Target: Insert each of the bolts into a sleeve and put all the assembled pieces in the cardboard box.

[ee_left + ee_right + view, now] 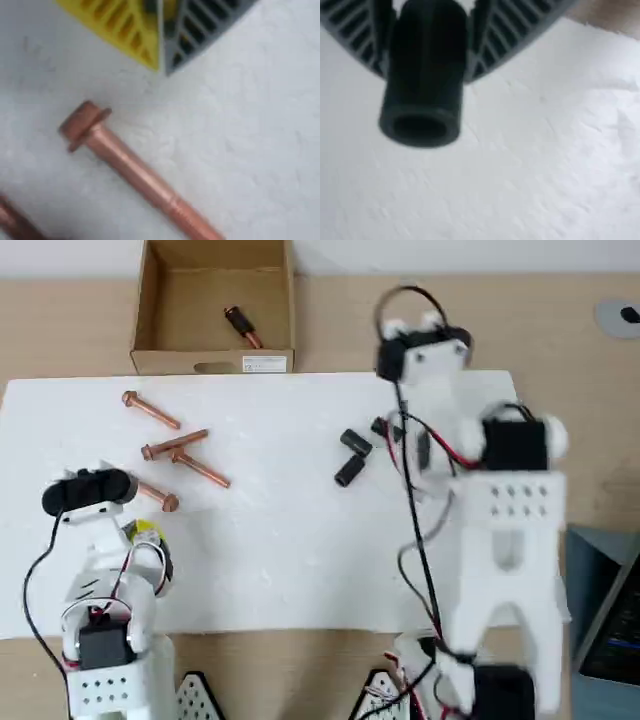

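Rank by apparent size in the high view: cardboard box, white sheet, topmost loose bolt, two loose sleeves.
1. white sheet
2. cardboard box
3. topmost loose bolt
4. upper loose sleeve and lower loose sleeve: they look alike, so tied.

Tan wood table, 1 white textured sheet covering most of it. Grey round disc at far corner. Dark device at the edge. Even light.
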`<state>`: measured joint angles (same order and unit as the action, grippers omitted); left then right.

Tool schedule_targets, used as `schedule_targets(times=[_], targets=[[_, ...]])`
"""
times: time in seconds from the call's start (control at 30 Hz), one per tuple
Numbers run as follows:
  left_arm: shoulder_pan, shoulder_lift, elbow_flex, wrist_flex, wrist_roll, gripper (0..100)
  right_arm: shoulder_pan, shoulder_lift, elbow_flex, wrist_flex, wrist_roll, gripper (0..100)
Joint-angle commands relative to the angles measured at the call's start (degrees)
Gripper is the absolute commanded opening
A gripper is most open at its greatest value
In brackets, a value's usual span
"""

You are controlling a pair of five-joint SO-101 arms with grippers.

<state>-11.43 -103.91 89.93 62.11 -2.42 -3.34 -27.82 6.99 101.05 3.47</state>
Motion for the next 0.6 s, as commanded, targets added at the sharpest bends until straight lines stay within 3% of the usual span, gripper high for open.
schedule_targets(times=[0.0, 0.27, 0.57], targets=[[0.0, 1.9, -8.8, 2.5, 0.2, 1, 4.9, -8.3, 5.9, -0.3, -0.5, 1.0], [-0.2, 25.2, -29.0, 7.1, 1.0, 1, 11.8, -16.6, 20.2, -7.4, -0.5, 1.0], [-0.3, 58.0, -57.6, 12.1, 7.9, 1, 18.3, -22.3, 30.5, -13.2, -1.0, 1.0]])
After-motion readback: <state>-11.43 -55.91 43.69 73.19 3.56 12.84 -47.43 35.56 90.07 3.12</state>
